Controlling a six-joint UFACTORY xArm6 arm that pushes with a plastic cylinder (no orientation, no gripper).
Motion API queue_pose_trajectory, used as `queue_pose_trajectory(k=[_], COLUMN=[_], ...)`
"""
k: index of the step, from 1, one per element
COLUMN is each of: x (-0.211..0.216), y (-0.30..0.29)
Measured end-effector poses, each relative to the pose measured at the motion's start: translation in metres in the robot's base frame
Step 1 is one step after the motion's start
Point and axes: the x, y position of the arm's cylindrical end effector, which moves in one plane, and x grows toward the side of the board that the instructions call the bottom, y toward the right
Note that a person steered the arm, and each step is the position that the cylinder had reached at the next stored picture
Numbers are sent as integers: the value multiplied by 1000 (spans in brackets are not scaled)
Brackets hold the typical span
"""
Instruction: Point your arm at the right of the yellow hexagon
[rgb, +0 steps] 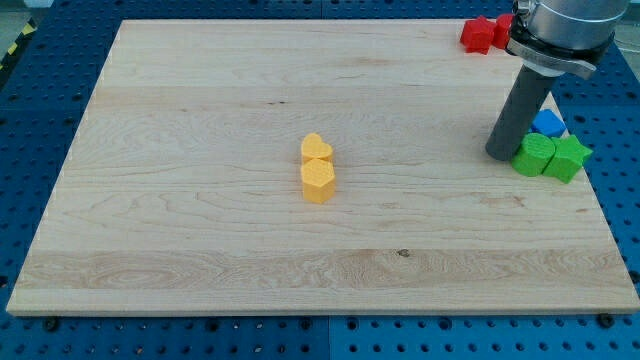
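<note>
Tip (503, 155) down on the wooden board (200, 230) at the view's right, touching a green block (534, 155). Yellow hexagon (318, 182) well apart toward the view's left, yellow heart (316, 148) touching behind. Blue block (548, 122), red blocks (484, 33) farther back.

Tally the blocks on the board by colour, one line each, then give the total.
Yellow: 2, a heart touching a hexagon just below it.
Green: 2, a round-lobed block and a star, by my tip.
Red: 2, one block and another partly hidden by the arm.
Blue: 1, a block.
Total: 7
</note>
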Motion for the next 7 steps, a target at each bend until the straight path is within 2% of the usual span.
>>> queue_pose_trajectory(k=[1,3,4,7], x=[2,4,23,25], y=[-51,-73,-88,-101])
